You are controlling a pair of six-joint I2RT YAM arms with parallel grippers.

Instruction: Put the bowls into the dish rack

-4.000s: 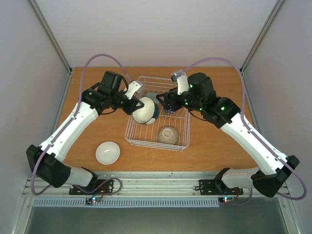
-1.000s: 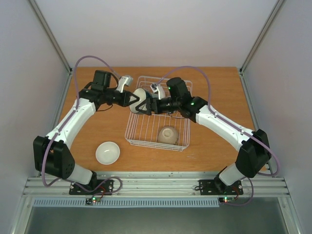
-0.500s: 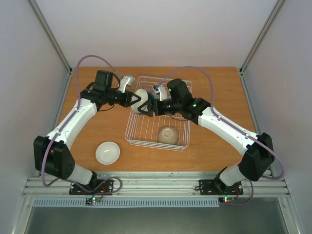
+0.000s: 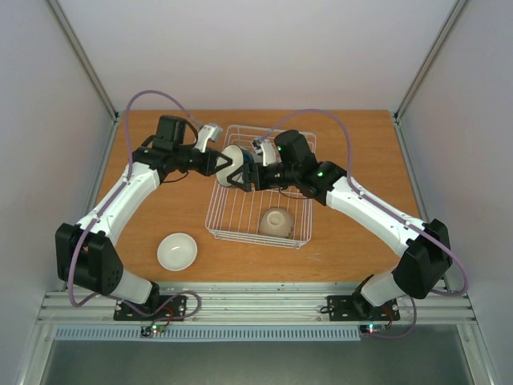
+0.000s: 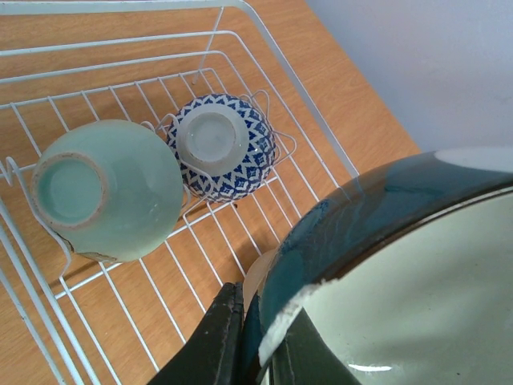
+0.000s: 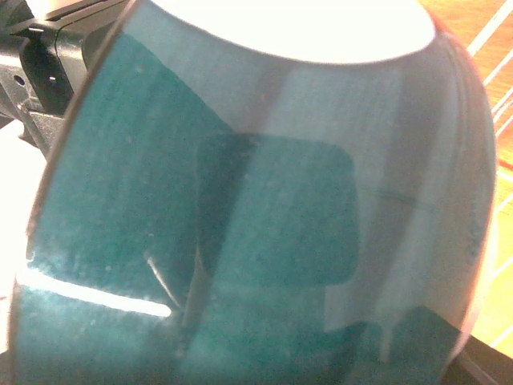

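The white wire dish rack (image 4: 215,218) stands mid-table. My left gripper (image 4: 230,170) is shut on the rim of a bowl (image 4: 234,157), teal outside and white inside, and holds it tilted over the rack's far left part. In the left wrist view my fingers (image 5: 216,345) pinch that rim (image 5: 361,241). My right gripper (image 4: 251,176) is right against the bowl's other side. The bowl's teal wall (image 6: 264,224) fills the right wrist view and hides those fingers. A pale green bowl (image 5: 108,188) and a blue-patterned bowl (image 5: 224,144) lie upside down in the rack (image 5: 120,6).
A white bowl (image 4: 177,251) sits upright on the wooden table (image 4: 353,233), left of the rack's near corner. The pale bowl in the rack also shows from above (image 4: 275,222). Grey walls close the table's sides and back.
Since four seconds ago the held bowl has moved toward the rack's far left, and my right gripper has come left up against it. Over the last second almost nothing moved.
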